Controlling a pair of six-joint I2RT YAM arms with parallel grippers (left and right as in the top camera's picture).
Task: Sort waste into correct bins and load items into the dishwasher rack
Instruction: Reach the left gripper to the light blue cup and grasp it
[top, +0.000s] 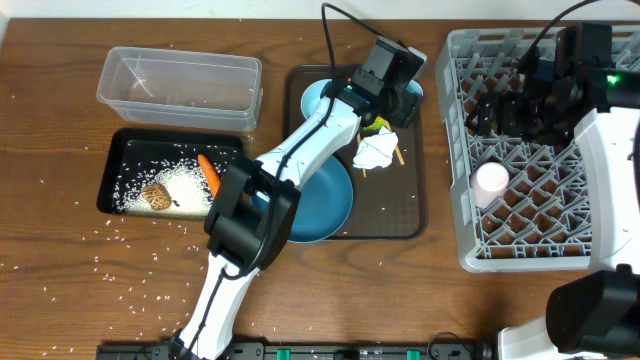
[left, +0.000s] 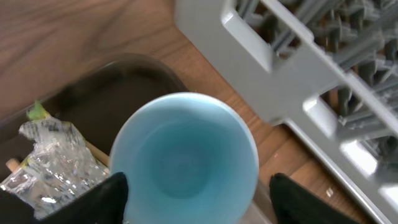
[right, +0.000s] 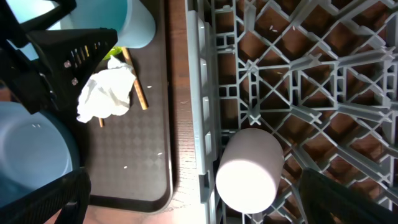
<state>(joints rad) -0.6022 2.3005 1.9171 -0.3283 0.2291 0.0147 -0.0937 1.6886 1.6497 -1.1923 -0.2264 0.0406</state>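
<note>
One blue cup, mouth up, sits between the spread left gripper. One pink cup lies tilted; right gripper spread.

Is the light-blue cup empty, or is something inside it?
Empty. The left wrist view looks straight into the light-blue cup and shows only its bare blue inside.

Left fingers and right fingers, both wide apart.
</note>
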